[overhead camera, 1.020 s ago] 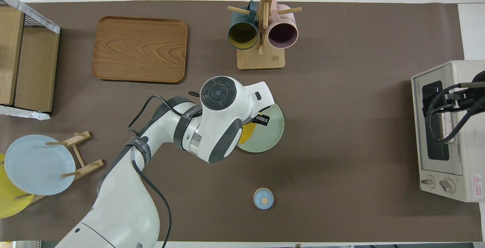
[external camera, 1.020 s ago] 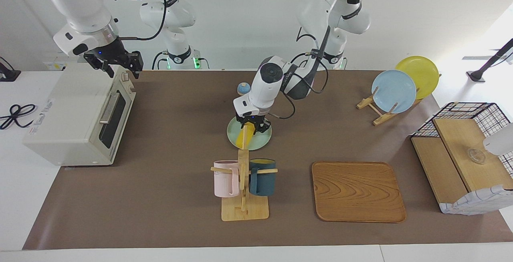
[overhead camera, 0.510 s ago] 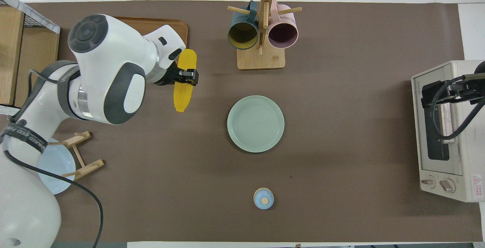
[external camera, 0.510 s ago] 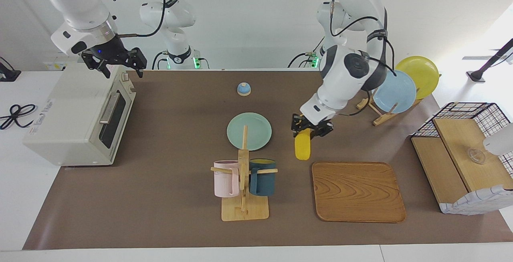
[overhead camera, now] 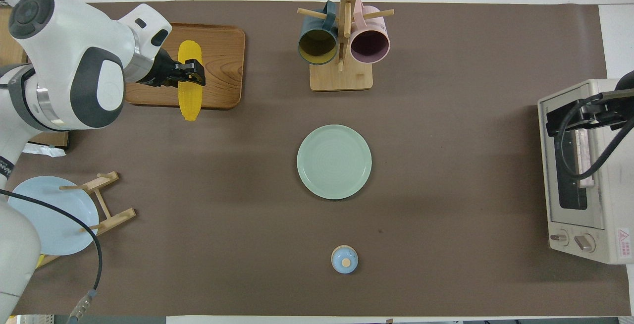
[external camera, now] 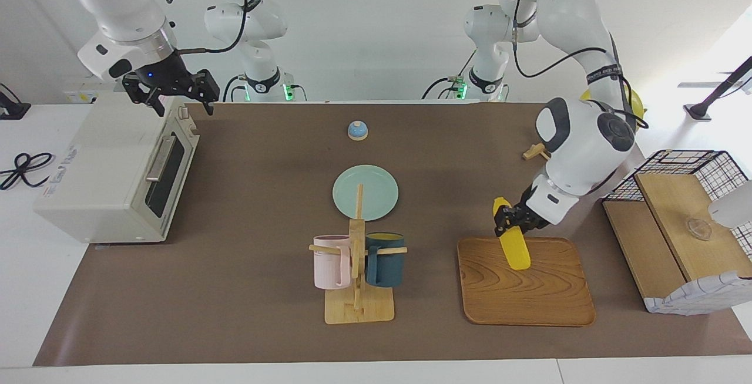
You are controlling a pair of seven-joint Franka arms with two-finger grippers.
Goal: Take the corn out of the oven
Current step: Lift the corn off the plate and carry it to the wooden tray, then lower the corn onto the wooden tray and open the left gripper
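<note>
Nearest the robots, at the right arm's end of the tabletop, the oven [external camera: 111,167] stands with its door shut. The right end effector [external camera: 173,95] hangs over the oven's top corner beside the door, fingers spread and holding nothing; that arm waits.

Farther out along the middle of the tabletop come a small blue bell [external camera: 358,130] and then an empty green plate [external camera: 365,191].

Farther again, toward the left arm's end, the left end effector [external camera: 512,219] is clenched on the corn [external camera: 513,246], gripping it nearer its upper end. The corn is well apart from the oven. It hangs tilted over the edge of the wooden tray [external camera: 529,296] that lies far from the robots. Whether its lower tip touches the wood cannot be told.

The corn seems all but delivered, so the step in hand looks like setting it down:
- Carry it a little more toward the tray's middle, since the overhead view shows one end past the rim.
- Lower it until it lies flat along the wood, then let the fingers part, as a round cob dropped from a tilt may roll.
- Lift straight up afterwards.

The mug rack [external camera: 358,278], as far out as the tray, is well clear of this.
</note>
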